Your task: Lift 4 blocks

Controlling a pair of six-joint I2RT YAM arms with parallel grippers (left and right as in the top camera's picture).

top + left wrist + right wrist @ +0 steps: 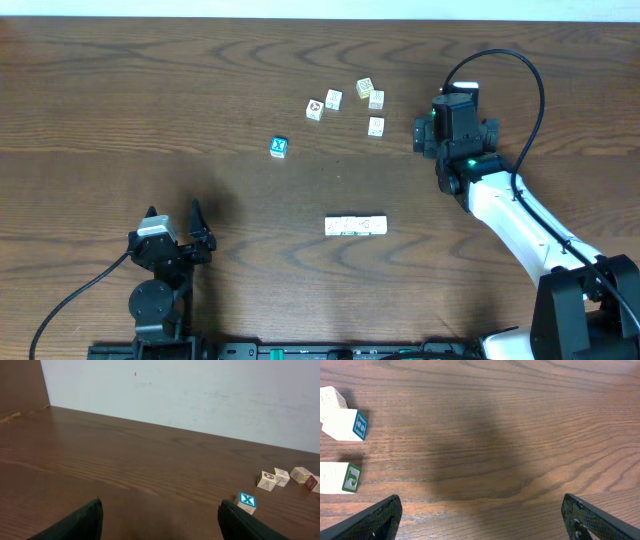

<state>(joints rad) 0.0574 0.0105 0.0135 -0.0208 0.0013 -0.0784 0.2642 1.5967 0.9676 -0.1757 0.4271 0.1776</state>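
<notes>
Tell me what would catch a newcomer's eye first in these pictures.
The bright blue-faced cube stands alone just left of a loose cluster of cream cubes at the far middle of the dark wooden table. Below them in the overhead view, a row of four cream cubes lies neatly side by side.

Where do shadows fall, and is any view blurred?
Right wrist view: a broad soft shadow darkens the table ahead of the right gripper. Overhead view: a fainter shadow beside the left gripper. Left wrist view: sharp, evenly lit.
</notes>
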